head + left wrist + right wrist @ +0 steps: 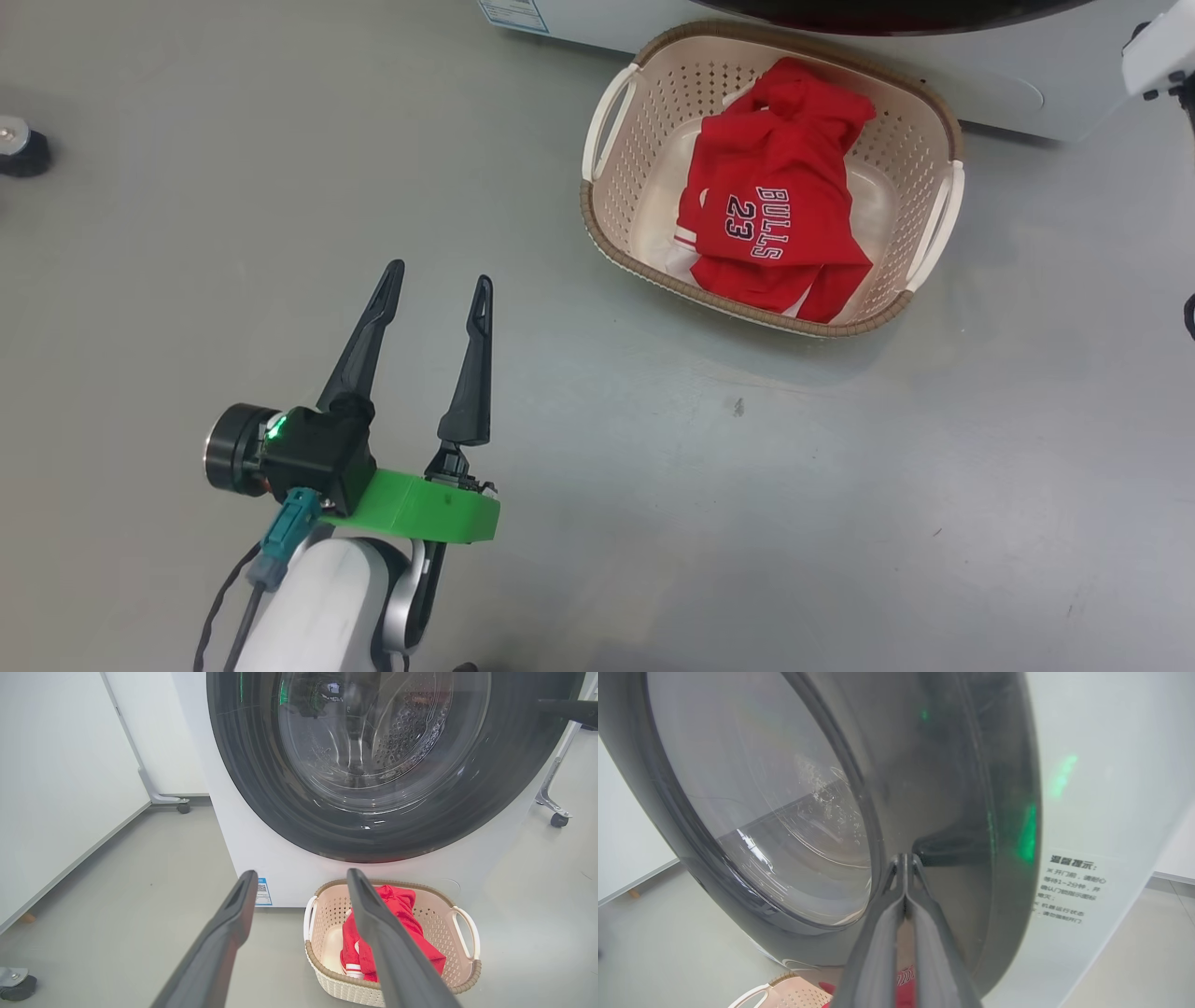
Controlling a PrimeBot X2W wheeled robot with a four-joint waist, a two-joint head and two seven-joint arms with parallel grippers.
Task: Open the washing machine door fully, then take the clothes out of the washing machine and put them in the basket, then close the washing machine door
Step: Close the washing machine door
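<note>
Head view: the left gripper [440,273] hovers over the grey floor [653,523] at lower left, its two dark fingers spread wide with nothing between them. Up and to the right, well apart from it, the cream basket [597,219] sits on the floor just in front of the washing machine [980,84], whose white base runs along the top edge. The red jersey [775,215] lies crumpled inside the basket, its "BULLS 23" print facing up. A sliver of the washing machine door [887,14] shows as a black curve above the basket. A pale part of the right arm [1158,56] enters at the upper right corner, and a black caster [21,149] stands at the far left edge.

Left wrist view: the spread fingers frame the washer's lower front. The door's glossy black ring and bulging glass lie flat against the white front, looking shut, with the perforated steel drum visible through the glass. The basket stands directly below the door, the jersey in it partly hidden behind one finger. A blue label [262,891] sits low on the washer, just beside the basket.

Right wrist view: the right gripper [903,858] has its fingers pressed together and empty, their tips set against the door's black ring near its outer edge. A printed notice [1069,891] sits on the white front beside the door. A corner of the basket and a strip of red show at the bottom edge.
</note>
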